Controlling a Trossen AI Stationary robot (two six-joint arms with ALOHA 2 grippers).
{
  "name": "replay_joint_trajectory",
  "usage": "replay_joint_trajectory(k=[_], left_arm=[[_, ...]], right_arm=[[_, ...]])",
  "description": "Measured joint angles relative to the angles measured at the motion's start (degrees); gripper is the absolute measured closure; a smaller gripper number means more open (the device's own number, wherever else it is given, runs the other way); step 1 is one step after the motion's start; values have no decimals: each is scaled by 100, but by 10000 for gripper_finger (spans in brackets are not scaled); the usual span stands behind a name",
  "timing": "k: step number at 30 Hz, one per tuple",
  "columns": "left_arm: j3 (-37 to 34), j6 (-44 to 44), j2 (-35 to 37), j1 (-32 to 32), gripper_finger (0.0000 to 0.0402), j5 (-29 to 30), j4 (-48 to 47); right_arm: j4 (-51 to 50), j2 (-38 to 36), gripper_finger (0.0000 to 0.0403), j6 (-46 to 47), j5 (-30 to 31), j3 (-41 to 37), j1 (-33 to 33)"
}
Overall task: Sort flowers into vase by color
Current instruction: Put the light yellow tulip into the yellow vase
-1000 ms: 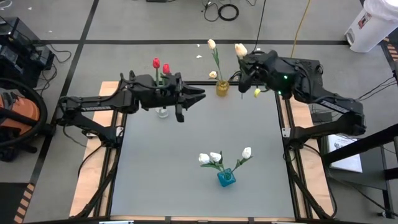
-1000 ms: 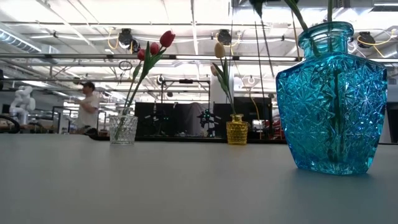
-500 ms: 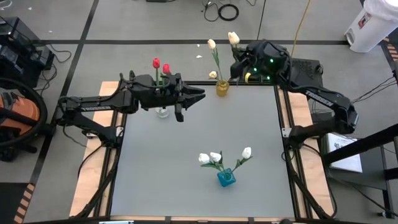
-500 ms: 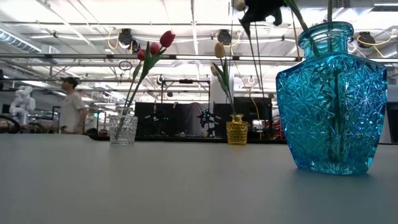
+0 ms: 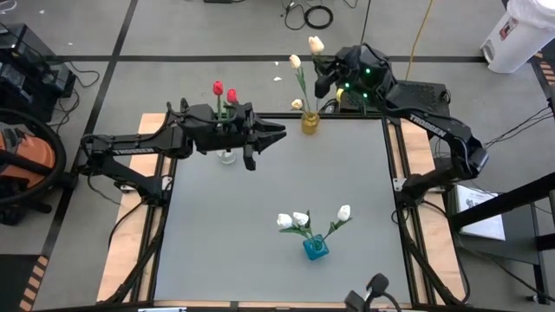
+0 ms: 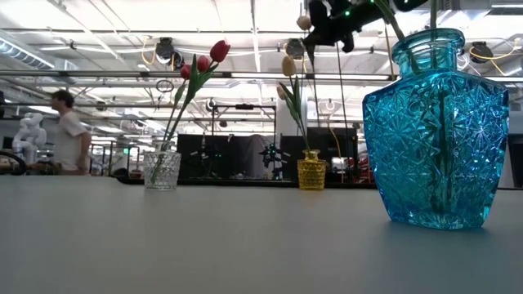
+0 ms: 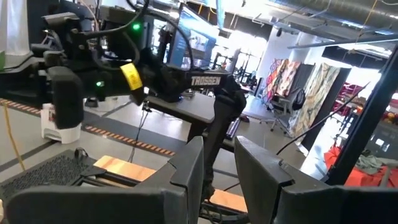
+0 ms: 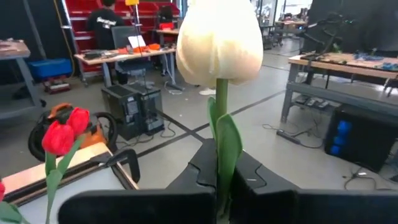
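Far left in the low view there's a person (image 6: pixel 69 135) out in the room behind the table. On the table's left side the left gripper (image 5: pixel 264 136) hangs right by the clear glass vase (image 5: pixel 226 156), which has three red tulips (image 5: pixel 224 89) in it. Its fingers (image 7: pixel 186 171) sit a bit apart with nothing between them.

Moving right, the small yellow vase (image 5: pixel 310 122) stands at the table's back edge with a cream tulip (image 5: pixel 295 61) sticking up out of it. Just right of that, the right gripper (image 5: pixel 326 78) is up above and behind the yellow vase, clamped tight on the stem of another cream-yellow tulip (image 8: pixel 219 40), whose head stands upright in the wrist view.

Toward the table's front, the blue vase (image 5: pixel 315 248) holds three white tulips (image 5: pixel 300 219).
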State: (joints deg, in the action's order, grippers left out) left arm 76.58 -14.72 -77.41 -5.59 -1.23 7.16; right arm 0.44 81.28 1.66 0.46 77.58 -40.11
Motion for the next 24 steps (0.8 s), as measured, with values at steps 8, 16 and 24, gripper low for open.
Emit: replay_joint_trajectory(k=[8, 16, 24], left_arm=[[0, 1, 0, 0, 304, 168, -11], [0, 4, 2, -2, 304, 304, -22], [0, 15, 2, -6, 304, 328, -22]], right_arm=[[204, 320, 403, 80, -104, 0, -156], [401, 534, 403, 282, -246, 0, -188], [458, 572, 403, 215, -338, -2, -201]])
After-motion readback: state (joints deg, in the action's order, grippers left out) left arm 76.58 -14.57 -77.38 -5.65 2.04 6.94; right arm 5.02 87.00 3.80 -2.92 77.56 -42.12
